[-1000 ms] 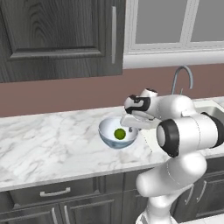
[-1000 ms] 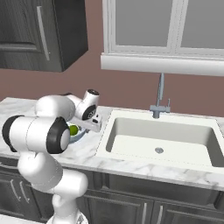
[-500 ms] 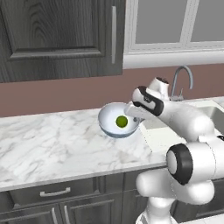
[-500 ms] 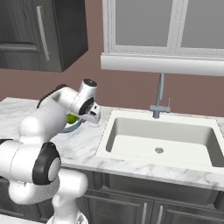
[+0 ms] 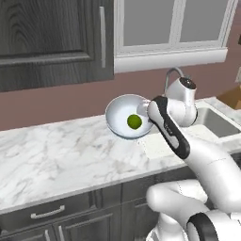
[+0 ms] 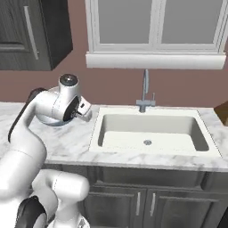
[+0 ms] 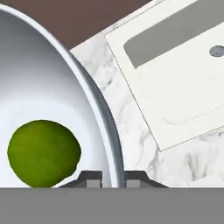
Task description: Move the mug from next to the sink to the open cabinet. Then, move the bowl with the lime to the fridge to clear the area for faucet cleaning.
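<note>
The hand [image 7: 110, 178] is pinching the rim of the bowl [image 5: 122, 113], one fingertip on each side of the wall at six o'clock in the hand view. The bowl is up off the marble surface [image 5: 61, 160], tilted, with the lime [image 5: 134, 121] inside. The sink [image 6: 151, 133] lies at three o'clock of the bowl.

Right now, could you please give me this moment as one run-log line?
phase: carrying | gripper: shut on bowl rim | bowl: lifted above counter, tilted | lime: inside bowl
</note>
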Controlling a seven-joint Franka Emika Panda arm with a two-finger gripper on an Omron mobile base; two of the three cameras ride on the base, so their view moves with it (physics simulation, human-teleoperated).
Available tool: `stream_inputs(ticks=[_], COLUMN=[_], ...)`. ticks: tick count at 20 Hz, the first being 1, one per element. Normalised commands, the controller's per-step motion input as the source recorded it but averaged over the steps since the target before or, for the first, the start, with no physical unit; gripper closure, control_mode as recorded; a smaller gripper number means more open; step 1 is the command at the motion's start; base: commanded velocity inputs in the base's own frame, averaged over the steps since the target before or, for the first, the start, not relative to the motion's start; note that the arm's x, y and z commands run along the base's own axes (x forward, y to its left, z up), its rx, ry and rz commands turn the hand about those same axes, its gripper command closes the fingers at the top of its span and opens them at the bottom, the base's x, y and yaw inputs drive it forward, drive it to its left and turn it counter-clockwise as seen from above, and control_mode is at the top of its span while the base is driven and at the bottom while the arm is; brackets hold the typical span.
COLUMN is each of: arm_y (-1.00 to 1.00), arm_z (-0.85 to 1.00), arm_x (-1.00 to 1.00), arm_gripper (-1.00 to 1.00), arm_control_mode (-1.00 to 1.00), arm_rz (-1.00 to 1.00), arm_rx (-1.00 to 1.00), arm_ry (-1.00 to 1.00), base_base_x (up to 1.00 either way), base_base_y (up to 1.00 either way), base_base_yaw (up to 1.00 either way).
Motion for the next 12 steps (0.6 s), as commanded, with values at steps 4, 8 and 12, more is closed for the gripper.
stream_inputs(ticks=[4,8,12], arm_y=[0.0,0.0,0.0], arm_z=[0.0,0.0,0.0], arm_x=[0.0,0.0,0.0], arm_gripper=[1.0,1.0,1.0], arm_control_mode=[1.0,1.0,1.0], arm_rz=[0.0,0.0,0.0], arm_rx=[0.0,0.0,0.0], arm_ry=[0.0,0.0,0.0], base_base_x=[-0.5,-0.31,-0.09], base_base_y=[-0.03,0.0,0.0], base_base_yaw=[-0.84,-0.92,-0.98])
